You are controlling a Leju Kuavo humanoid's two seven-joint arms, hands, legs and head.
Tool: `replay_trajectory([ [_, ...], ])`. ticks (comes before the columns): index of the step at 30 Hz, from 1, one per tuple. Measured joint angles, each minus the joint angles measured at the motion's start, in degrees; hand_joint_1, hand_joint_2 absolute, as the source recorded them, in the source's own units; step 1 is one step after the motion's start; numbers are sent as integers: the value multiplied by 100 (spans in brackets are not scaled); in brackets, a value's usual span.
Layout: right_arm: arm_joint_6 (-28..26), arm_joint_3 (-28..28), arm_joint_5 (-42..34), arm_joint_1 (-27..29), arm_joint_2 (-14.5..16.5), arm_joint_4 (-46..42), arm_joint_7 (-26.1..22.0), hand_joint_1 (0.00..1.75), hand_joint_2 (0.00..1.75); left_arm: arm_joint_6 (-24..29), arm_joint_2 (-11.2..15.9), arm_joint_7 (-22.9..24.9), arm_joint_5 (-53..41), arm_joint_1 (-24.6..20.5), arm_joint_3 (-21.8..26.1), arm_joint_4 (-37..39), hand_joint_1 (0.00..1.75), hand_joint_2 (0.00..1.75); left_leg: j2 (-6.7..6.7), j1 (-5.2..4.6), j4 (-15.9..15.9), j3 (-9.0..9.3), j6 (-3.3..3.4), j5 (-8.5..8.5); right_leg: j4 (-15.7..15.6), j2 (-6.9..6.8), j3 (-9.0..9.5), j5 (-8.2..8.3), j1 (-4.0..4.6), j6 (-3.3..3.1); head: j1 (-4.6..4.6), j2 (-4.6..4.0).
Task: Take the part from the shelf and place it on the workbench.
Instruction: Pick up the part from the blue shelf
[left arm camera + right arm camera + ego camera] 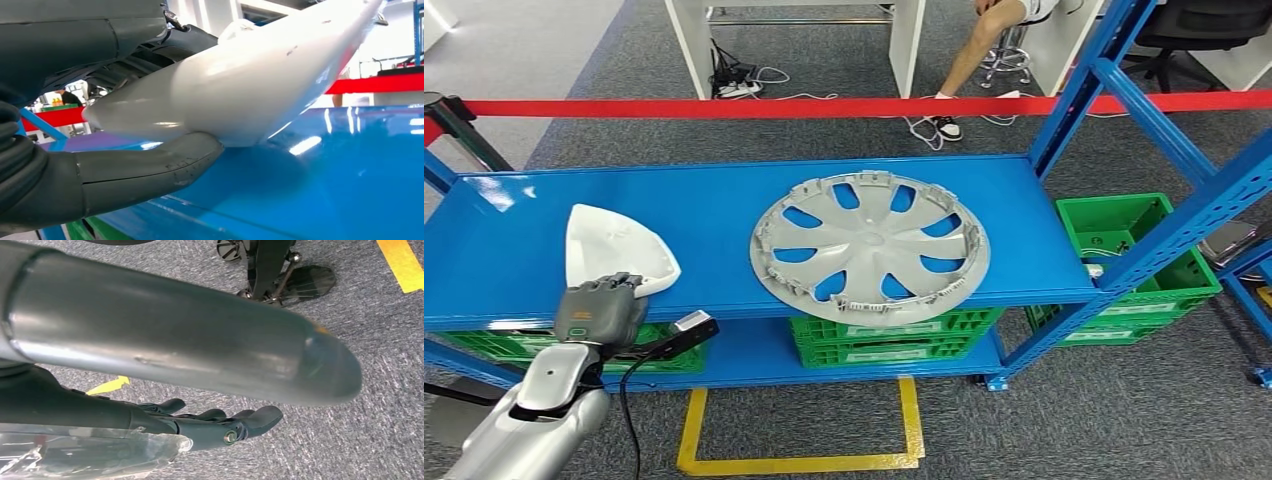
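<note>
L hand grips white triangular plastic part at blue metal shelf front edge; R hand empty, fingers loosely extended over carpet.

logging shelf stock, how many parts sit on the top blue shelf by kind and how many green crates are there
white triangular part, gripped by the left robot hand: 1
grey wheel cover: 1
green crates: 5
total: 7

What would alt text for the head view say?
The robot's left hand grips a white triangular plastic part at the front of a blue metal shelf, beside a round silver hubcap; green plastic crates sit below.
</note>
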Motion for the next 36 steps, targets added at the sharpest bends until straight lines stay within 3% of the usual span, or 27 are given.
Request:
replay_trajectory([
  [6,6,0,-7,-6,0,2,0,0,0,-28,0,-3,-1,-80,0,6,175,175,0,0,0,1,-1,1,1,0,0,0,0,0,1,-1],
  [10,4,0,-14,-8,0,3,0,0,0,-75,1,-3,-7,-146,0,51,175,0,0,0,0,1,-1,3,3,0,0,0,0,0,1,-1],
  [20,18,0,-26,-9,-3,10,-24,0,0,209,142,196,-876,-216,-92,236,175,0,1,0,0,1,-1,3,6,0,-4,0,0,-1,1,-1],
  [26,26,0,-27,-5,-19,19,-52,0,0,587,462,538,-1336,-252,-413,205,175,0,2,0,0,-1,-2,4,7,1,-9,0,1,-1,0,-1],
  [36,25,0,-54,-1,-24,25,-66,0,0,597,895,740,-1338,-384,-881,-62,175,0,2,1,0,-1,-3,5,7,3,-10,0,0,-1,1,0],
])
